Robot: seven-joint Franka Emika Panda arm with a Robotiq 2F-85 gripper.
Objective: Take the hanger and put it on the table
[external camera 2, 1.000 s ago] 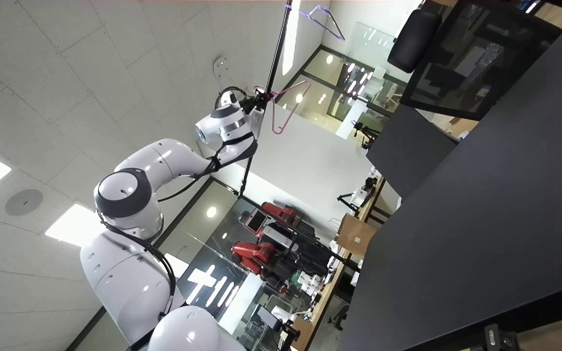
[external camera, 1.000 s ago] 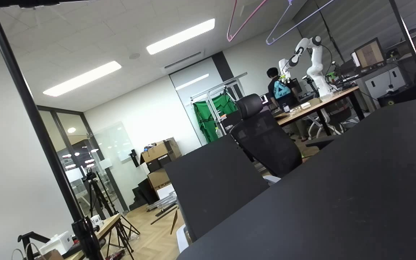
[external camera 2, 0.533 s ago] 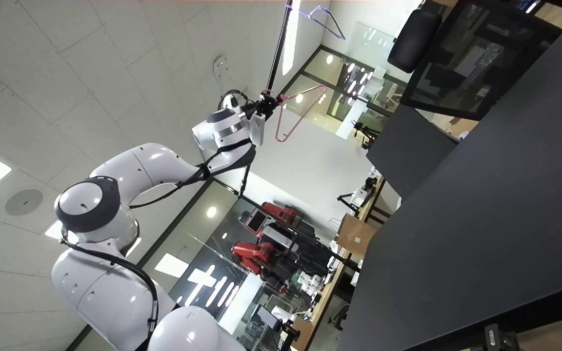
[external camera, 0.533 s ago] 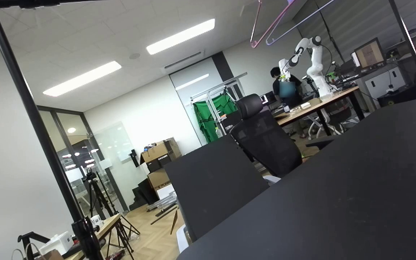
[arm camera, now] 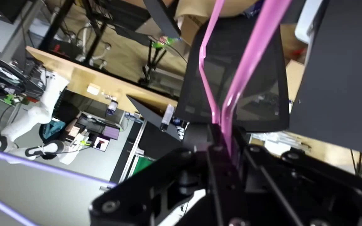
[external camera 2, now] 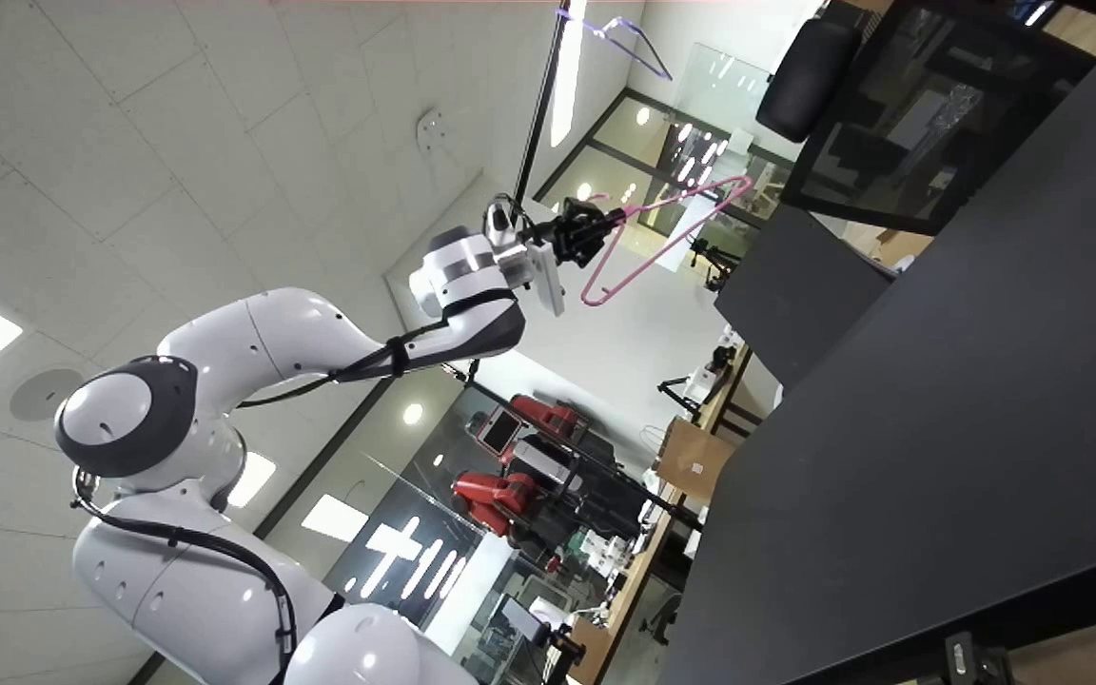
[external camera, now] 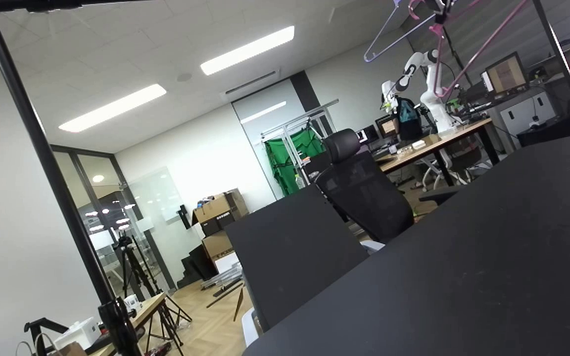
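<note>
The thin pink hanger (external camera 2: pixel 743 183) is in the air, off the black pole. Its rods also show in an exterior view (external camera: pixel 485 47) and run up the wrist view (arm camera: pixel 253 47). My gripper (external camera 2: pixel 618 217) is shut on the hanger's neck, just below the hook. In the wrist view the fingertips (arm camera: pixel 225 133) pinch the pink rods. The gripper is partly cut off at the top of an exterior view (external camera: pixel 441 15). The matte black table (external camera 2: pixel 938 381) lies below, well apart from the hanger. It also shows at the right of the wrist view (arm camera: pixel 341 72).
A purple hanger (external camera 2: pixel 638 57) hangs on the black pole (external camera 2: pixel 540 105) and also shows in the wrist view (arm camera: pixel 42 165). A black mesh chair (external camera: pixel 369 198) stands at the table's edge. Another white arm (external camera: pixel 433 89) stands on a wooden desk behind.
My gripper has carried the pink hanger away from the pole, out over the table side and clearly lower. The gripper has come into an exterior view. The purple hanger has stayed.
</note>
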